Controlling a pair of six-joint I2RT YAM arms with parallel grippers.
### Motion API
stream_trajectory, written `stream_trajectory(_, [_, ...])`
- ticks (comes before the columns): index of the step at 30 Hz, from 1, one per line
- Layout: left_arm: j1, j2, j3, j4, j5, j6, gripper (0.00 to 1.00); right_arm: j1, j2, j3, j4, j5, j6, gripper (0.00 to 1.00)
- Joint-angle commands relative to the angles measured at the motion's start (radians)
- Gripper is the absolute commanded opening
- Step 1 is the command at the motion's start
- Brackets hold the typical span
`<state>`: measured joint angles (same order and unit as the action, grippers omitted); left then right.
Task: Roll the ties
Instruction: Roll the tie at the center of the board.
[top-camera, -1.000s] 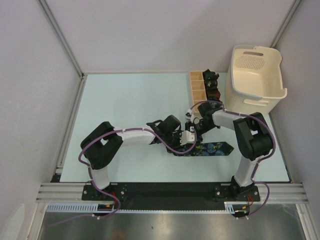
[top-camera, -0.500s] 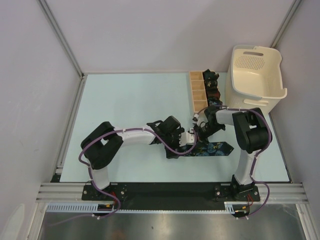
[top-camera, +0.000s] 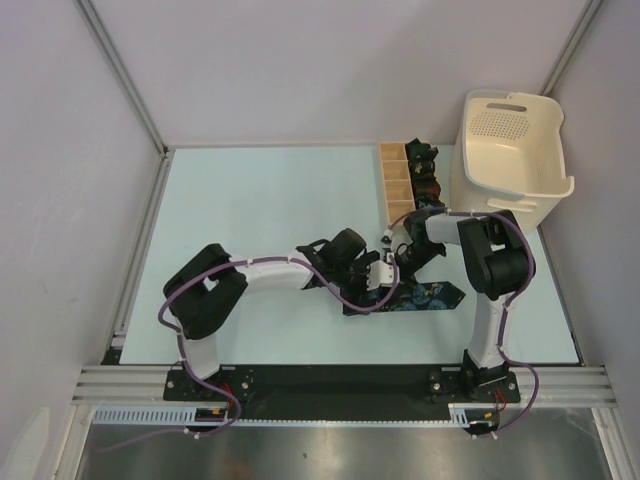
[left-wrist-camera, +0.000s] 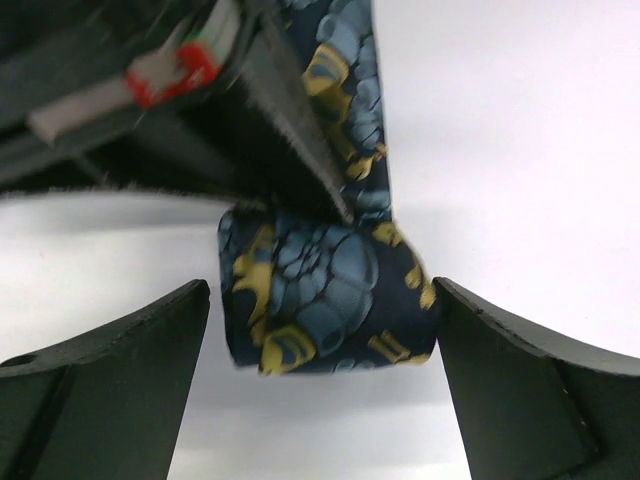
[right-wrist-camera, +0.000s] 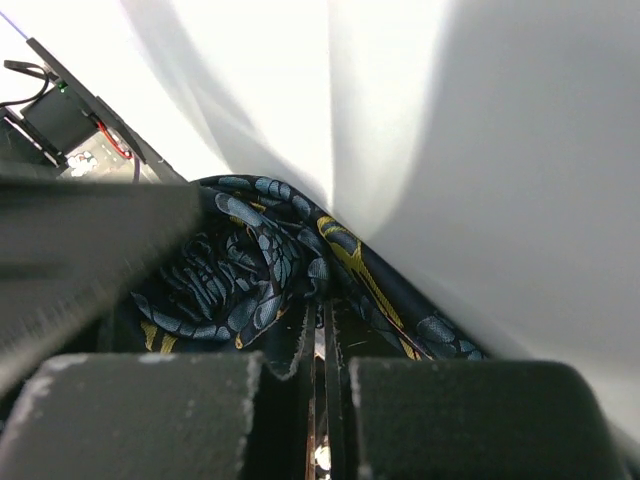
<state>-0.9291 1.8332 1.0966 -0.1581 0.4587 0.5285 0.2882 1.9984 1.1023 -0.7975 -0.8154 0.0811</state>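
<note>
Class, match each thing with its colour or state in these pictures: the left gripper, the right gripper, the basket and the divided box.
Things:
1. left gripper
2. right gripper
3. basket
4. divided box

Colour or state:
A. cream
B. shut on the floral tie
C. tan wood
D. open, a finger on either side of the tie's rolled end

Pairs: 1-D, 2-B, 3-A, 4-C

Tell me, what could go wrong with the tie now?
1. The left gripper stands open around the rolled end of the tie without squeezing it, so the coil may spring loose.
2. The right gripper looks shut on the fabric next to the roll. A pull there could unwind it or drag it across the table.
</note>
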Motion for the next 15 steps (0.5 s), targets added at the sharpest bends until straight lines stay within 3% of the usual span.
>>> stream_trajectory(1, [-0.042, 0.004, 0.035, 0.028, 0.023, 0.105, 0.97, 0.039, 0.068, -0.009, 0.090, 0.147, 0.016, 0.00])
stream_trajectory(4, [-0.047, 0.027, 0.054, -0.001, 0.012, 0.125, 0.96, 0.043, 0.051, -0.013, 0.090, 0.128, 0.023, 0.00])
stream_trajectory(11, [-0.047, 0.051, 0.069, -0.176, 0.064, 0.212, 0.56, 0.042, -0.001, -0.027, 0.129, 0.046, 0.055, 0.00])
stream_trajectory(15, [-0.037, 0.035, 0.048, -0.239, 0.090, 0.246, 0.44, 0.032, -0.044, -0.030, 0.153, -0.002, 0.074, 0.01])
